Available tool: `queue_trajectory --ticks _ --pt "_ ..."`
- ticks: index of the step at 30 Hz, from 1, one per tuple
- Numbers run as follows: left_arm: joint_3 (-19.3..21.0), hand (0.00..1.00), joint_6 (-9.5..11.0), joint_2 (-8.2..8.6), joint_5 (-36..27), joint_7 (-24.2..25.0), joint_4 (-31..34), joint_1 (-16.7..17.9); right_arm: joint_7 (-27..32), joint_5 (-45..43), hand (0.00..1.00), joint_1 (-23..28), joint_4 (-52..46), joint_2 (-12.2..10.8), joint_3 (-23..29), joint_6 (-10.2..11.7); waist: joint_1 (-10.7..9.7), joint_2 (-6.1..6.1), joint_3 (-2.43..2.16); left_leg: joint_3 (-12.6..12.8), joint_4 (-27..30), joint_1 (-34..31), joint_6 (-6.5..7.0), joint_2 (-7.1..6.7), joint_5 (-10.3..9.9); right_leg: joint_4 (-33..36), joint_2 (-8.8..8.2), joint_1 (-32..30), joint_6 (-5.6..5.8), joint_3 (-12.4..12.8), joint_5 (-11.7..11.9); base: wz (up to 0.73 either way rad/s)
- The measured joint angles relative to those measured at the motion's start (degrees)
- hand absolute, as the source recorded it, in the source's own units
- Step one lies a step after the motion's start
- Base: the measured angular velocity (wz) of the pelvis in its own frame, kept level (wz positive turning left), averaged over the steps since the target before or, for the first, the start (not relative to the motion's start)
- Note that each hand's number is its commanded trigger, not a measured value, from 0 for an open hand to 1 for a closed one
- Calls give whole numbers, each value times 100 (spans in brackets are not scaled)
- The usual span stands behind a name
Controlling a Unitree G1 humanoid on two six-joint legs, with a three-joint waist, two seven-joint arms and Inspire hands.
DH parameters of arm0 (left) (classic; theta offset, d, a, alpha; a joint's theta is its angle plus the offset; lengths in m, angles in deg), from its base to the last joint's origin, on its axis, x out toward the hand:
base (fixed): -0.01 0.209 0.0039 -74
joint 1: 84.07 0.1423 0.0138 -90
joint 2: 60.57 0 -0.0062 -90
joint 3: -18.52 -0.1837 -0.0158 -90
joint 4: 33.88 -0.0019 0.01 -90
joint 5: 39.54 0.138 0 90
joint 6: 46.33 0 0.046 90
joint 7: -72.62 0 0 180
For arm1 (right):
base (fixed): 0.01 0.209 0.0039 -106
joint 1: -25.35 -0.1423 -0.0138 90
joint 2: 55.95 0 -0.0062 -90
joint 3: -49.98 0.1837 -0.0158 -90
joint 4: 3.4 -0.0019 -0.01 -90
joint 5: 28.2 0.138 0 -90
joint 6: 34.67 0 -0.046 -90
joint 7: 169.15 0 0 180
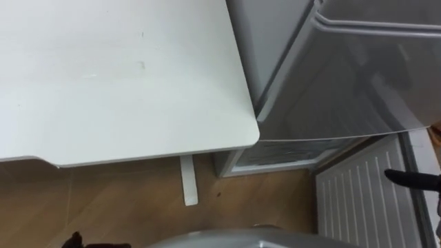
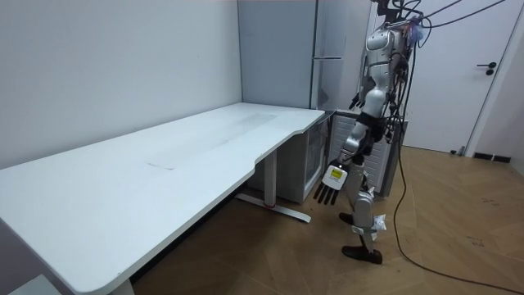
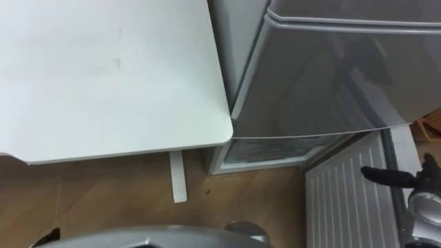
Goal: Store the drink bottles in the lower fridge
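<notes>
Ribbed white plastic lies nearest: the inside of the lower fridge door (image 1: 358, 200), standing open, with the right hand (image 3: 389, 177) stretched straight-fingered over it and holding nothing. The left hand (image 2: 330, 187) hangs slack and empty at the robot's side. Beyond, the lower compartment (image 1: 275, 155) gapes beside the white table (image 1: 103, 83); where the drinks are I cannot tell. Best to leave the door wide, draw the right arm clear without nudging it shut, and find a drink before any reach.

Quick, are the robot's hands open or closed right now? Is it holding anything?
Left hand: open, hanging down, holding nothing.
Right hand: open, holding nothing.
</notes>
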Motion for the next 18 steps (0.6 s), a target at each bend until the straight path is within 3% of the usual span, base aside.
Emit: queue_trajectory --ticks 8,13,18 --pt "72 0 -107 2 57 13 31 198 -144 114 0 -3 107 36 378 -188 -100 -57 -14 -14 5 -28 0 3 0 1 -4 -27 -3 -2 0 0" --pt "646 0 -161 -8 218 -10 26 373 -171 370 0 -13 1003 191 872 -305 -110 -125 -33 -14 3 -47 0 5 0 7 -2 -55 -3 3 0 0" --pt "672 0 -215 -118 212 -33 -129 361 -156 551 0 -32 1871 339 881 -377 -102 -166 -15 -5 1 -39 0 9 0 15 5 -53 -7 2 2 0"
